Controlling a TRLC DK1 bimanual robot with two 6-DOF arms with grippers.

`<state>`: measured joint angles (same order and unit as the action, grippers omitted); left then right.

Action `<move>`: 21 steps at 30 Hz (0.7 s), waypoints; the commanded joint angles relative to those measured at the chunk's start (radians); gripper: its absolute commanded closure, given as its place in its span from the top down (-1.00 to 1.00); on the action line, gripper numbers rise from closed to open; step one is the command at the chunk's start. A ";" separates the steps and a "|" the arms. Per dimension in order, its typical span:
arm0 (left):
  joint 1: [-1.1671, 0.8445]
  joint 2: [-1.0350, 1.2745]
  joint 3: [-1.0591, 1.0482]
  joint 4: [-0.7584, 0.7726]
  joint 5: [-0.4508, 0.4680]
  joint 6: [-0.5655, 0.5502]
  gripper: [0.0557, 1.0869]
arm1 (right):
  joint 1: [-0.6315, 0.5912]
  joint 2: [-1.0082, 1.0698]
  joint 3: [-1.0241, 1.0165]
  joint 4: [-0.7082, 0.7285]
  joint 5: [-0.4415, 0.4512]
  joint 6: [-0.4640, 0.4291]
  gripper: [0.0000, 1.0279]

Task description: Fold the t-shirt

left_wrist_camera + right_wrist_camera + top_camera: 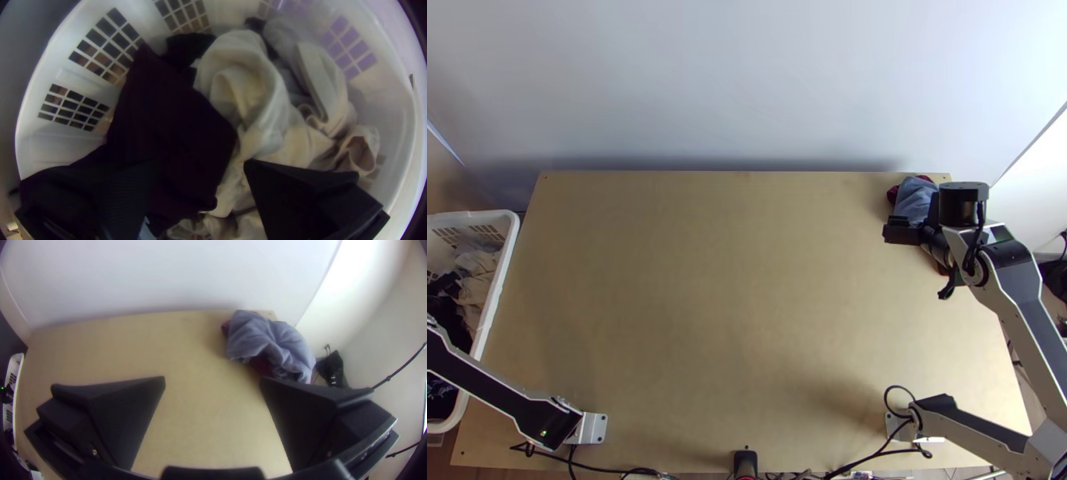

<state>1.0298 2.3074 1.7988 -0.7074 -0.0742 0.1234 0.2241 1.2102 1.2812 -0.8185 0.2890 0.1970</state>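
and it's dark cloth (178,120) beside cream cloth (271,129) in the left's white basket (501,276), left gripper (199,163) wide open there; right gripper (897,228) open near bunched blue-grey cloth (915,197)

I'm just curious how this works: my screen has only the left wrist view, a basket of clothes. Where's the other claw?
Observer: The right claw is above the right part of the table.
Operator: Is it holding anything?
Observer: No, its fingers stand wide apart with nothing gripped between them.
Operator: Any clothes over there?
Observer: Yes, a grey-blue cloth lies bunched near the table's far right corner.
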 commanded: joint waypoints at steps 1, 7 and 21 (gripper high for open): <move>0.019 0.050 0.014 -0.003 -0.035 -0.022 0.69 | -0.006 0.014 0.001 -0.013 0.002 -0.007 0.93; 0.042 0.055 0.027 -0.004 -0.050 -0.011 0.51 | -0.006 0.009 -0.042 -0.011 0.001 -0.011 0.93; 0.098 0.015 0.020 -0.058 -0.068 -0.018 0.48 | 0.006 0.005 -0.074 -0.013 0.001 -0.011 0.93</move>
<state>1.1107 2.3512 1.8301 -0.7277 -0.1398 0.1093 0.2241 1.2182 1.2205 -0.8310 0.2897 0.1856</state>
